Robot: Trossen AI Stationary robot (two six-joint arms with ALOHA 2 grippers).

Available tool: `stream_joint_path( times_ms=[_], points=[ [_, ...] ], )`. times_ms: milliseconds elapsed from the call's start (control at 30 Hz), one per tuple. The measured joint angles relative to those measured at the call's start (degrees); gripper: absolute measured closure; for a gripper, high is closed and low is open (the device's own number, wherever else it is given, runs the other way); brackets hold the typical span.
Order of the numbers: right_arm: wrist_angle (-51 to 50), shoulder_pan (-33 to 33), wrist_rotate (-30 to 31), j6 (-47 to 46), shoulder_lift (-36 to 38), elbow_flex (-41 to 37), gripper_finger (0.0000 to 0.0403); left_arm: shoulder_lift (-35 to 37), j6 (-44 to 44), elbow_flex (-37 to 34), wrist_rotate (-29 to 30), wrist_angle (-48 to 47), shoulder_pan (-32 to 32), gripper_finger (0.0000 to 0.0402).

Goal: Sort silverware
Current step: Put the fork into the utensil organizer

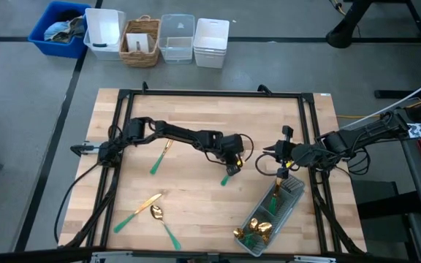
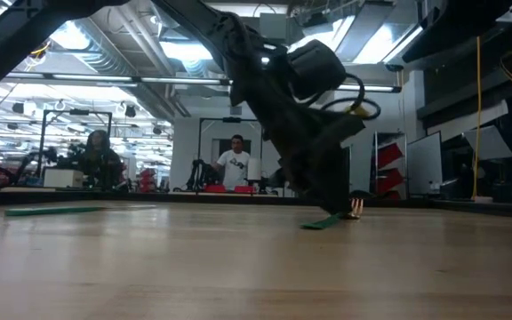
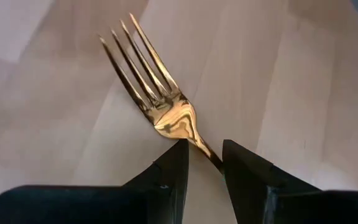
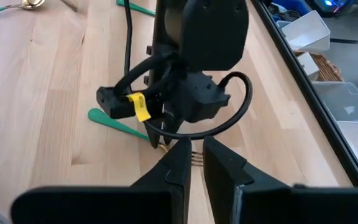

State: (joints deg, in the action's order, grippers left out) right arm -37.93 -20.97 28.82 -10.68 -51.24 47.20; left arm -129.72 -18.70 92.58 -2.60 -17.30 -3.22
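Between the fingers of the left end effector (image 3: 201,165) lies the neck of a gold-headed fork (image 3: 166,112), flat on the bench (image 1: 196,197) near its middle. The fingers stand close on either side of the neck, nearly closed; whether they already press on it cannot be told. The fork's teal handle (image 4: 114,123) trails out behind the left end effector.

The right end effector (image 4: 194,162) hovers just beside the left one, facing it, fingers almost together and holding nothing. Below and beside it sits the clear tray (image 1: 292,191), already carrying several gold pieces (image 1: 258,230). Other silverware lies well apart from the left end effector: one piece (image 1: 159,157) beside the left arm, and a group (image 1: 148,212) toward the bench's near edge.

For a sound grasp, the fingers should probably close squarely on the neck, low against the wood, then lift straight up so the thin fork does not pivot or slip.

The low view hides the fingertips behind the wrist. The left wrist view cuts off the handle. Spoons, forks and knives in the tray cannot be told apart.
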Motion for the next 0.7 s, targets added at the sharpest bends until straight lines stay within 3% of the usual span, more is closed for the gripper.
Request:
stream_joint_path(
  times_ms=[333,467,700],
  points=[
    [-1.03,0.0,0.04,0.0,-0.02,-0.02,0.0359,-1.91,3.41,0.31,4.98,-0.02,1.55,0.0312],
    [-1.21,0.0,-0.08,0.0,-0.01,-0.02,0.0359,-2.02,7.39,0.33,8.29,-2.53,2.21,0.0327],
    [-1.2,0.0,-0.42,0.0,0.0,-0.02,0.0359,-2.04,11.8,0.37,8.69,-5.79,2.22,0.0357]
  ],
)
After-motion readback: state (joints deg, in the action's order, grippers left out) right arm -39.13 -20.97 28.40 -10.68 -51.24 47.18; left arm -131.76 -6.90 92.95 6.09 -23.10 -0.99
